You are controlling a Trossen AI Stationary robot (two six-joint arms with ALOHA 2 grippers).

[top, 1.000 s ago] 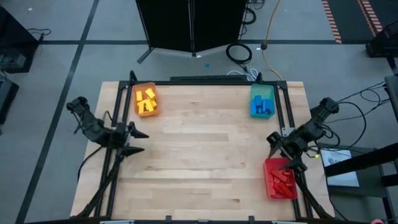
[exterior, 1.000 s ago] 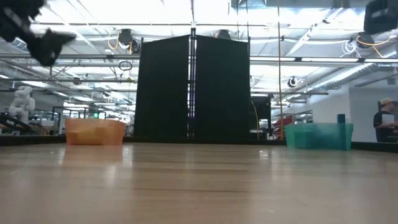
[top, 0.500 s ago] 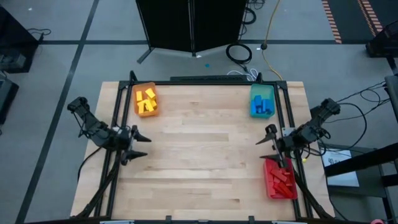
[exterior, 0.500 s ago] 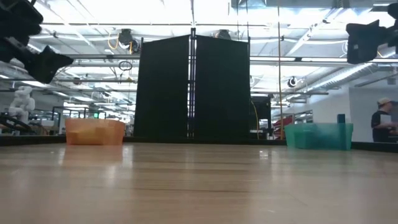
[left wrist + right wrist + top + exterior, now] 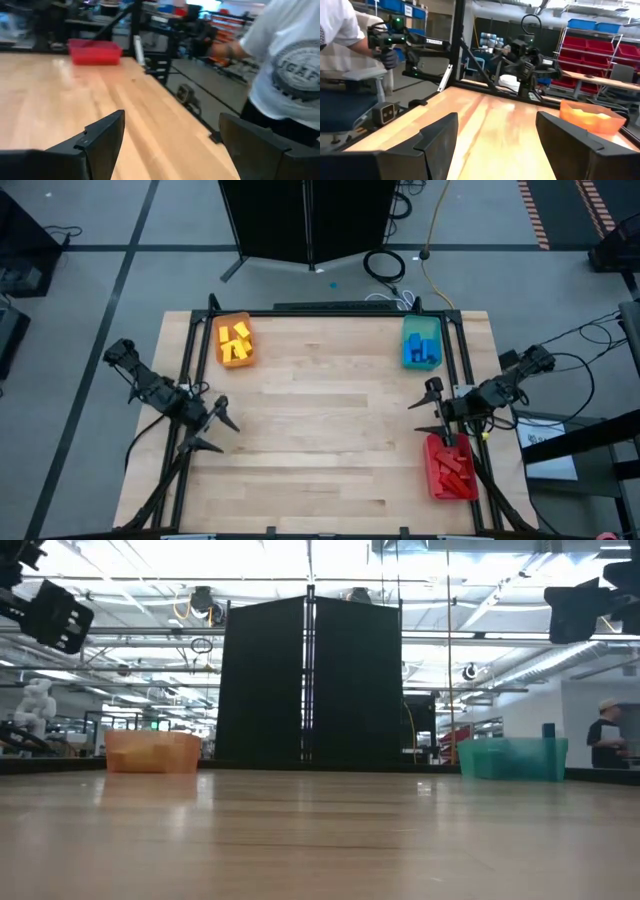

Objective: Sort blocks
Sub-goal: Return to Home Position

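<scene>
The blocks lie sorted in three trays: yellow blocks [image 5: 234, 340] in the orange tray [image 5: 222, 355], blue blocks [image 5: 421, 352] in the teal tray [image 5: 421, 325], red blocks [image 5: 452, 470] in the red tray [image 5: 433, 480]. My left gripper [image 5: 217, 432] hangs open above the table's left edge, pointing toward the table's right. My right gripper [image 5: 429, 408] hangs open above the right edge, just beyond the red tray's far end, pointing toward the table's left. Both wrist views show open fingers with nothing between them: left gripper [image 5: 172, 145], right gripper [image 5: 495, 140].
The orange tray [image 5: 152, 752] sits at the far left corner, the teal tray [image 5: 512, 758] at the far right, the red tray [image 5: 95, 51] at the near right. A black frame [image 5: 190, 350] borders the table. A person in a white shirt [image 5: 285, 65] stands off the near side.
My right gripper has drawn off the red tray's far end, toward the table's left and far edge, and turned level. My left gripper has shifted toward the near edge and swung slightly. No block has moved.
</scene>
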